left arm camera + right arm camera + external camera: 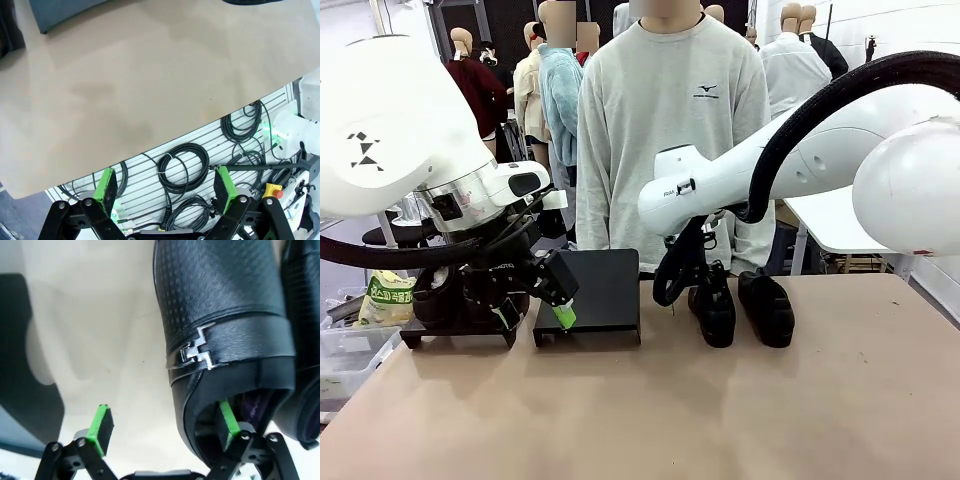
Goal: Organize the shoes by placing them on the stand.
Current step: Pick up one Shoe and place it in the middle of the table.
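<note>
**Right pincer straddling a shoe wall**

Front: the shoes [715,312] sit under the right pincer [700,290], and the stand [595,290] is just left of it.

Left wrist: the left pincer [167,192] is spread wide at the table's edge.

Right wrist: jaws apart, one pad [227,422] inside a shoe's opening. It should probably squeeze that wall squarely, then lift.

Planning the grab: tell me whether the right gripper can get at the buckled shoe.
Probably yes. The right gripper is open and straddles the side wall of the shoe, one pad inside the opening, nothing between.
</note>
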Motion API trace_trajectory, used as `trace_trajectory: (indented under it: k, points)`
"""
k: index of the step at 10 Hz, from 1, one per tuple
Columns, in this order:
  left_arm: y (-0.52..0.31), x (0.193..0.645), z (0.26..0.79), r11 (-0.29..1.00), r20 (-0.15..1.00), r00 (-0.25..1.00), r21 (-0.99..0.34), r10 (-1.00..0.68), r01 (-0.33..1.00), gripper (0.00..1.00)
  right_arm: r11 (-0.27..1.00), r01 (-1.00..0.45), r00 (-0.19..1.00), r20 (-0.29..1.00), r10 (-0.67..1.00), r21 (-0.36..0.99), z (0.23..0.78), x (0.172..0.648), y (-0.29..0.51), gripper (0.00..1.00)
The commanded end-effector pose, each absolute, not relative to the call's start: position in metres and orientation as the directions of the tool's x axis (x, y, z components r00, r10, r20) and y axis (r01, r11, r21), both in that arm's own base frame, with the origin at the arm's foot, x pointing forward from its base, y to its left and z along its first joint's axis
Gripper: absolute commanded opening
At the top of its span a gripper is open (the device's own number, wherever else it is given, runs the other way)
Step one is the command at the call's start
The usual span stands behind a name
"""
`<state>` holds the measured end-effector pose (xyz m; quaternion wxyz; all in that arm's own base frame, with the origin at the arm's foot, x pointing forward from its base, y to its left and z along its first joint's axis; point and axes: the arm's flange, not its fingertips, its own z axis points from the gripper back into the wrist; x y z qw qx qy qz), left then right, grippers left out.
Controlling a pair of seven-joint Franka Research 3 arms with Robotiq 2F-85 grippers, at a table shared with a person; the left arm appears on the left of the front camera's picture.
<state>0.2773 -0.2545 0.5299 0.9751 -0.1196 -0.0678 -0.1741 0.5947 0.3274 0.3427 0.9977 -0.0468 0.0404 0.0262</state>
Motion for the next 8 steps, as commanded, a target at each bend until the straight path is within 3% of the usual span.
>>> trace_trajectory:
  k: [1,6,7,8]
  points:
    - [-0.2536,0.2773,0.531,0.906,0.167,0.93,-0.224,-0.329,0.36,1.0,0.994,-0.032,0.998,-0.059,0.026,-0.102,0.3349,0.5899,0.3264,0.97]
    - [-0.2536,0.2773,0.531,0.906,0.167,0.93,-0.224,-0.329,0.36,1.0,0.996,-0.033,0.997,-0.079,0.026,-0.088,0.3324,0.5944,0.3217,0.1]
    - [-0.2536,0.2773,0.531,0.906,0.167,0.93,-0.224,-0.329,0.36,1.0,0.996,-0.025,0.996,-0.086,0.018,-0.088,0.3309,0.5969,0.3193,0.0]
    - [-0.2536,0.2773,0.531,0.906,0.167,0.93,-0.224,-0.329,0.36,1.0,0.996,-0.022,0.996,-0.092,0.013,-0.089,0.3309,0.5981,0.3175,0.0]
